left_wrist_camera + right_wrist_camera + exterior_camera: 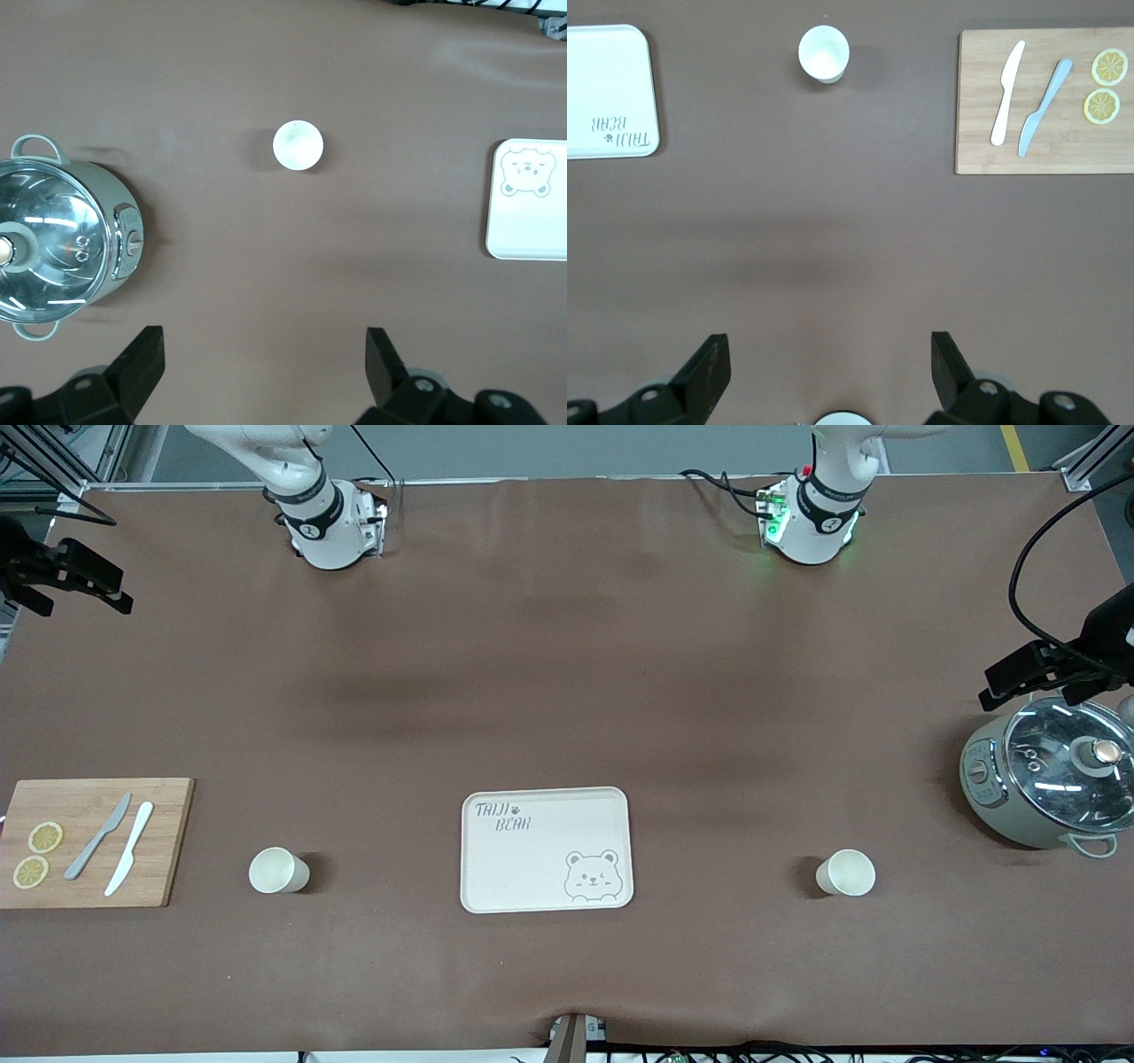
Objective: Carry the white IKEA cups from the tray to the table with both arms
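Observation:
Two white IKEA cups stand upright on the brown table, one on each side of the cream bear tray (496,868). One cup (278,870) is toward the right arm's end, and it shows in the right wrist view (824,54). The other cup (846,872) is toward the left arm's end, and it shows in the left wrist view (298,145). My left gripper (264,354) is open and empty, high over bare table. My right gripper (829,356) is open and empty too, high over bare table. The arms' bases and both grippers show in the front view.
A wooden cutting board (159,841) with two knives and two lemon slices lies at the right arm's end. A grey pot with a glass lid (1050,775) stands at the left arm's end. My left gripper, with a cable (1054,664), shows above the pot in the front view.

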Robot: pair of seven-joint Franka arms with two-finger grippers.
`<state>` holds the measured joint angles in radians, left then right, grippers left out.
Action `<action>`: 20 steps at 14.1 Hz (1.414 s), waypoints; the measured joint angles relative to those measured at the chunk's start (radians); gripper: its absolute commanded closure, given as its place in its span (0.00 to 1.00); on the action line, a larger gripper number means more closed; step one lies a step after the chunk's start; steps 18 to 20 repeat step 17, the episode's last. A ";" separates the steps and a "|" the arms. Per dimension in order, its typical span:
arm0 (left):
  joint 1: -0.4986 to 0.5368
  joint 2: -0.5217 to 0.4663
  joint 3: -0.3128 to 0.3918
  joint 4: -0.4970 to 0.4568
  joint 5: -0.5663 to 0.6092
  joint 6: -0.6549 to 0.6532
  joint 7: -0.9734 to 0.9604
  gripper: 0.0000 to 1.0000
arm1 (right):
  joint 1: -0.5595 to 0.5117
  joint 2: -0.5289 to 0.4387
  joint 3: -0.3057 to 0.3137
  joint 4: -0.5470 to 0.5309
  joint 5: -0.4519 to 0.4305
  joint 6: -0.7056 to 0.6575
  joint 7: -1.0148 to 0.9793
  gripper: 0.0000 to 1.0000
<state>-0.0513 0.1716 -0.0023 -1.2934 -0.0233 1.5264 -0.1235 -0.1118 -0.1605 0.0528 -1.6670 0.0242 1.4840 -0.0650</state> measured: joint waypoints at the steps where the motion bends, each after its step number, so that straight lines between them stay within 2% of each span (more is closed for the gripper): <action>1: -0.001 0.000 0.000 0.000 0.001 0.000 0.000 0.00 | -0.001 0.000 -0.001 0.000 0.000 0.001 0.000 0.00; 20: -0.001 0.000 -0.002 0.000 0.002 0.000 0.000 0.00 | -0.002 0.004 0.001 -0.023 0.000 0.033 0.000 0.00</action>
